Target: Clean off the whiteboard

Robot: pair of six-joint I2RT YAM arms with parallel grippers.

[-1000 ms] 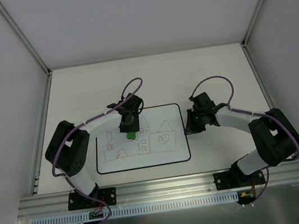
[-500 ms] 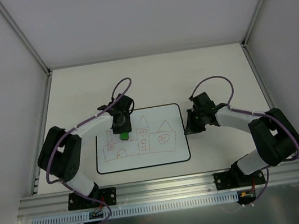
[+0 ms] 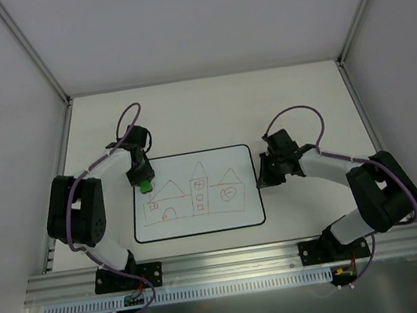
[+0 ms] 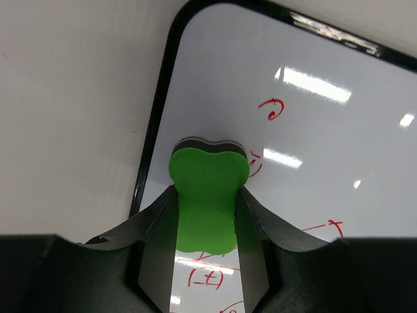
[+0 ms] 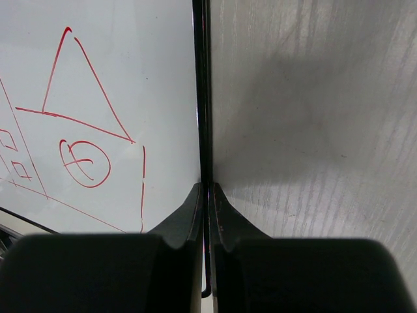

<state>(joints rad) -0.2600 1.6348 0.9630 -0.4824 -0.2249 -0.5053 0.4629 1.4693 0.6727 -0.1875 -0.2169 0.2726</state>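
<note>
While the whiteboard (image 3: 195, 194) lies flat on the table (image 3: 210, 116) with red houses drawn on it, your left gripper (image 3: 143, 184) clamps a green eraser (image 4: 207, 195) at its top-left corner. Your right gripper (image 3: 261, 179), fingers together, sits at its right edge.

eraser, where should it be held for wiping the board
Grip the green eraser at its narrow waist, from its green back: both long sides curve inward there, so the left hand seats in the hollows, dark pad toward the whiteboard.
</note>
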